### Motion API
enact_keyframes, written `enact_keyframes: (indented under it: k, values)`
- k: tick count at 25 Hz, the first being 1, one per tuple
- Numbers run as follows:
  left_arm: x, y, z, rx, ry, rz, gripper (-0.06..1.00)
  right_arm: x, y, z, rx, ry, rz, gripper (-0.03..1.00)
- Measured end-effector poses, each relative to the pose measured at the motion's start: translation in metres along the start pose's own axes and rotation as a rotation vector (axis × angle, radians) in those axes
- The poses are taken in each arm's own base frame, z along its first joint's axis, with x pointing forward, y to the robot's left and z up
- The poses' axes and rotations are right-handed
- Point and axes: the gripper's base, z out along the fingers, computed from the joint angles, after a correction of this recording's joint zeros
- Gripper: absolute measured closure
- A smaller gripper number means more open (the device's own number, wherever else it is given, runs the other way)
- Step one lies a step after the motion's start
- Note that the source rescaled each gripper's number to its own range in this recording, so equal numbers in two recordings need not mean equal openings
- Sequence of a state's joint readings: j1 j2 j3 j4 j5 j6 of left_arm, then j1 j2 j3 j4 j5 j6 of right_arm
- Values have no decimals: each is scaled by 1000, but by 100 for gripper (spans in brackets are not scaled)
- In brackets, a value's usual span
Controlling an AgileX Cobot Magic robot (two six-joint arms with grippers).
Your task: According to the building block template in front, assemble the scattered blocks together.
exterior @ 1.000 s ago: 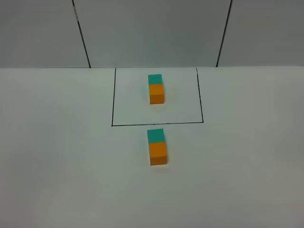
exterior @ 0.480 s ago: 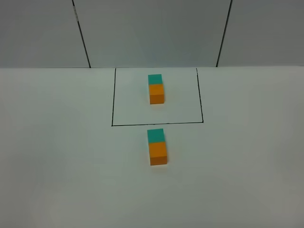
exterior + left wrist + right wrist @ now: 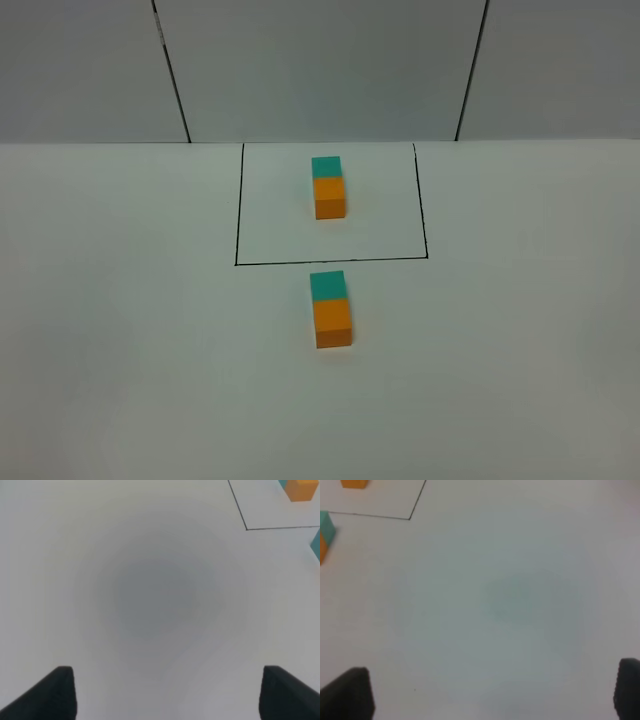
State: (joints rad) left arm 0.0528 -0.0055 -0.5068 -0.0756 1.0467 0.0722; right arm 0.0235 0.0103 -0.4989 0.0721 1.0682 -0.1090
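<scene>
White tabletop fills every view, backed by pale wall panels with dark seams at the far edge, and across the last second nothing on it has shifted: the high camera shows the same layout in all three pictures.

Starting at the arms, the left gripper (image 3: 167, 692) hangs over bare table with its two dark fingertips (image 3: 52, 692) spread wide at the picture's edges and nothing between them. The right gripper (image 3: 492, 692) is the same, jaws wide apart above empty surface, holding nothing. Neither arm appears in the high view, so both sit well back from the work, off to their own sides.

Moving outward, each wrist camera catches only slivers of the cubes at its frame edge, well away from the fingers. In the high view the scattered blocks, a teal cube (image 3: 327, 285) and an orange cube (image 3: 333, 322), lie just on the near side of the black drawn rectangle (image 3: 330, 262), touching face to face, teal on the far side and orange on the near side. Inside the rectangle, farther off, stands the building block template (image 3: 328, 187), with the same order: teal far, orange near.

The stillness, the empty open grippers and the matching arrangement suggest the assembly is finished and the arms are parked. The loose pair looks very slightly askew against the template, but the joint appears closed, so I would judge no further move is needed.
</scene>
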Motion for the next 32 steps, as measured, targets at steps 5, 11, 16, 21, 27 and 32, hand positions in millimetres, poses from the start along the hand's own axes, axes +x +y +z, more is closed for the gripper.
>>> enact_keyframes:
  k: [5,11,16,21,27,32]
  values:
    - [0,0,0,0,0,0,27,0,0,0,0,0,0,14]
    - [0,0,0,0,0,0,27,0,0,0,1,1,4,22]
    - [0,0,0,0,0,0,27,0,0,0,-8,1,2,23]
    - [0,0,0,0,0,0,27,0,-1,0,-25,1,-6,23]
    - [0,0,0,0,0,1,27,0,-2,0,-26,1,-8,23]
    - [0,0,0,0,0,1,27,0,-2,0,-27,2,-9,23]
